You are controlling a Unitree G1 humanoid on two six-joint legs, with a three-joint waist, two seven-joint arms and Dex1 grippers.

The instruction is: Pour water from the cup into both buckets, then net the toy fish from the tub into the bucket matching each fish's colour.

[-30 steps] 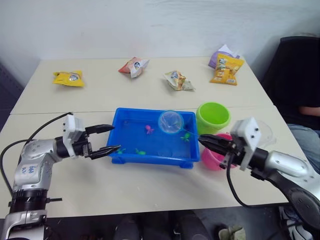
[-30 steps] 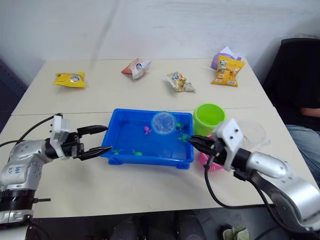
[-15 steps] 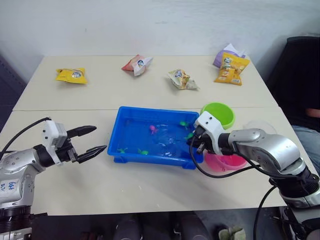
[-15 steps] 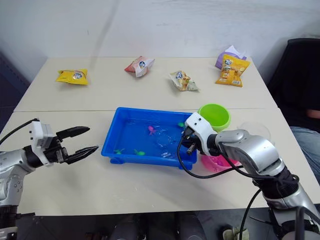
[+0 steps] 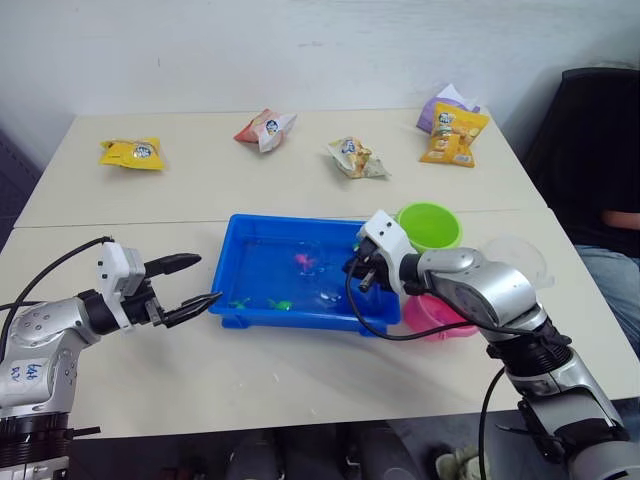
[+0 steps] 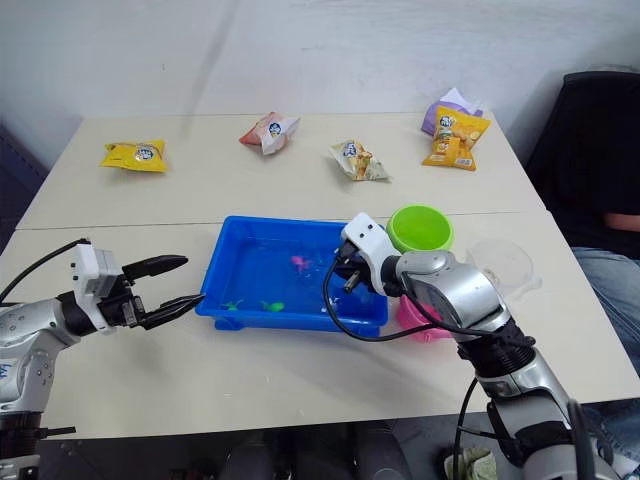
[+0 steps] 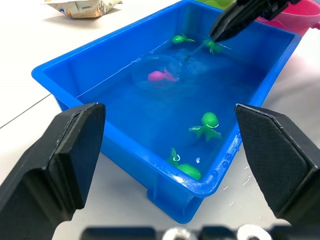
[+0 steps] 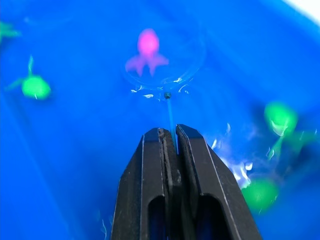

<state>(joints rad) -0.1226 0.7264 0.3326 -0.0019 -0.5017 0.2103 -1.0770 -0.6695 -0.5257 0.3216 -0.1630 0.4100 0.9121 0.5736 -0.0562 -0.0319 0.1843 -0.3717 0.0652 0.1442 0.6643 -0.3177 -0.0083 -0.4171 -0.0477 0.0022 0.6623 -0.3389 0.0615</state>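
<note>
Right gripper [image 8: 170,136]: fingers pressed together on the net's thin handle, over the blue tub [image 5: 262,318].
Net [image 8: 165,59]: hoop dipped in the tub's water around a pink fish [image 8: 147,50].
Left gripper [image 5: 203,279]: fingers spread, empty, just beside the tub's left end.

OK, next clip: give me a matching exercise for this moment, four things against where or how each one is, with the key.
Things:
1. magenta-pink toy fish
2. lime green plastic bucket
3. right gripper
4. left gripper

States or places:
A. open, beside the shallow bright blue plastic tub, holding nothing
B. shut on the thin handle of the small round net
C. in the water, inside the net's hoop
D. on the table just past the tub's far right corner

Pairs: 1-C, 2-D, 3-B, 4-A
</note>
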